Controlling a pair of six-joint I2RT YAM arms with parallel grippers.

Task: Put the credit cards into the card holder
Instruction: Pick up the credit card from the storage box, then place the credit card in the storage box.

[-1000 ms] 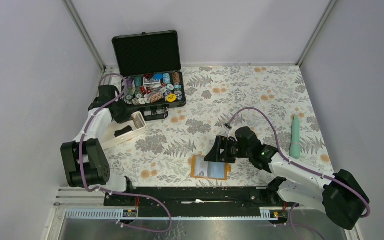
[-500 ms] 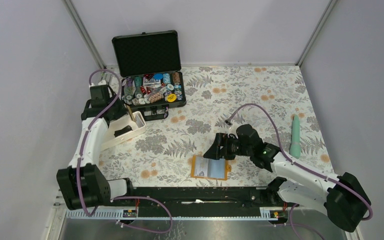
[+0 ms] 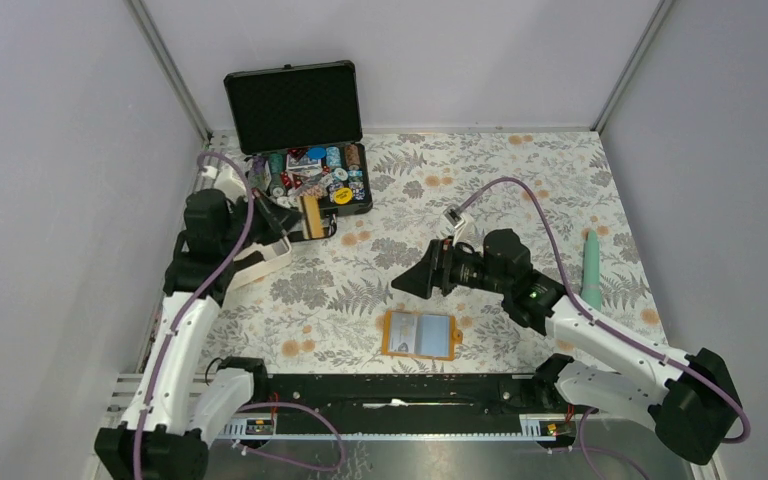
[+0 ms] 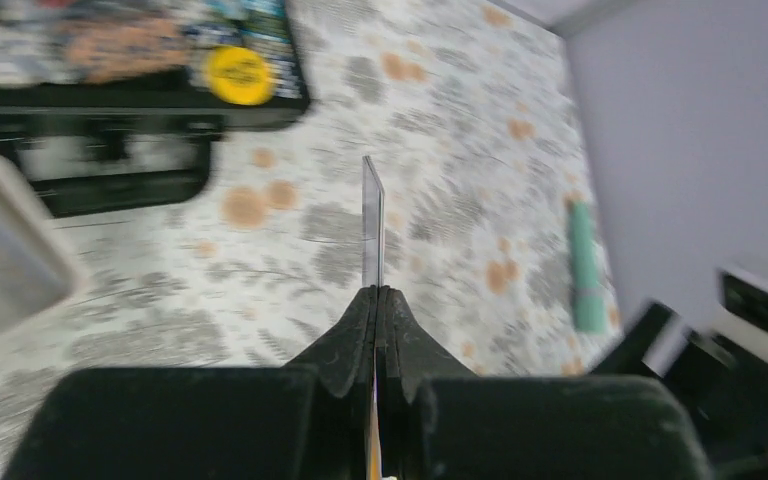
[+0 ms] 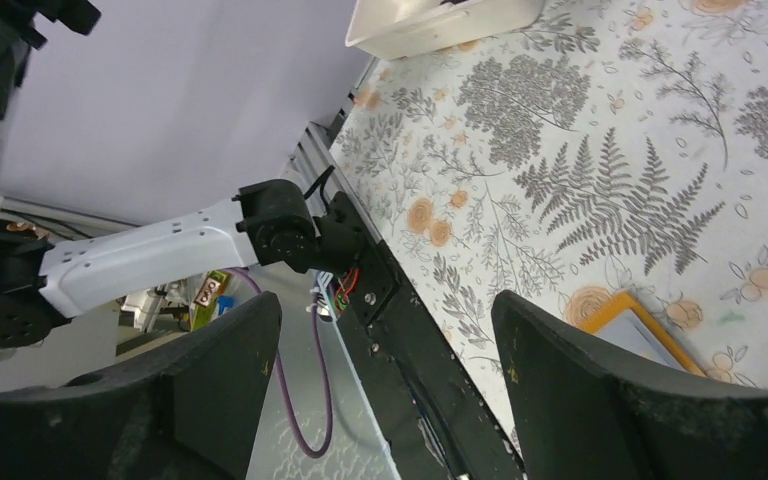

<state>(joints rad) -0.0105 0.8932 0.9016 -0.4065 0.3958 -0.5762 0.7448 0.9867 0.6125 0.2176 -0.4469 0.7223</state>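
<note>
The card holder (image 3: 420, 335) lies open and flat near the table's front edge, orange with pale blue sleeves; only its corner (image 5: 642, 322) shows in the right wrist view. My left gripper (image 3: 298, 214) hangs in front of the black case, shut on a credit card (image 3: 311, 216) that looks tan from above. In the left wrist view that credit card (image 4: 372, 222) stands edge-on out of my left gripper (image 4: 375, 292). My right gripper (image 3: 410, 283) hovers above the table, up and left of the card holder. The right gripper (image 5: 385, 310) is open and holds nothing.
A black case (image 3: 305, 180) of poker chips stands open at the back left. A white tray (image 3: 265, 262) sits left of centre, partly hidden by my left arm. A teal cylinder (image 3: 591, 272) lies at the right. The black rail (image 3: 390, 388) runs along the front edge.
My left arm lifted out of the white tray and swung right with a card in its fingers. My right gripper rose and drew back off the card holder, staying open.
</note>
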